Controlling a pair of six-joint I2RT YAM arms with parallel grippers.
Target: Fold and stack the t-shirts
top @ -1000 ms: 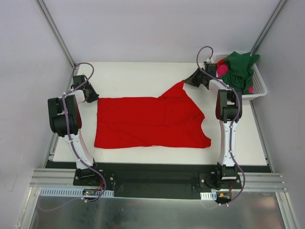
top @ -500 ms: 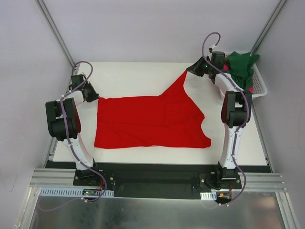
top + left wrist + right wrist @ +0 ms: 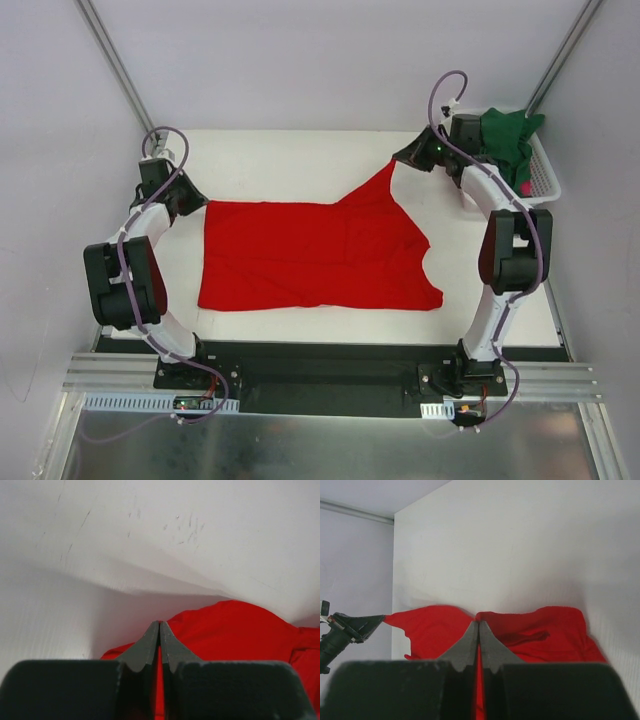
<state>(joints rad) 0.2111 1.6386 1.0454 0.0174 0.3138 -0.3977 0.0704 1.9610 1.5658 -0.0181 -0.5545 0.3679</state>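
Observation:
A bright red t-shirt (image 3: 320, 255) lies spread flat across the white table (image 3: 290, 155). My left gripper (image 3: 196, 204) is shut on its far left corner, and red cloth shows between the closed fingertips (image 3: 150, 642). My right gripper (image 3: 402, 159) is shut on the far right corner, which is drawn up into a point toward the back right; red cloth (image 3: 545, 630) hangs below its closed jaws. A dark green t-shirt (image 3: 505, 140) is heaped in the basket, with a bit of magenta-pink t-shirt (image 3: 524, 187) showing under it.
The white slotted basket (image 3: 545, 192) stands at the table's back right corner, just behind the right arm. White walls close in the back and both sides. In the right wrist view the left gripper (image 3: 350, 627) appears at the far left, on the shirt's corner.
Both arms have stretched toward the back of the table. The right gripper has lifted its corner of the red shirt farther back and right, and the left gripper has shifted slightly back with its corner.

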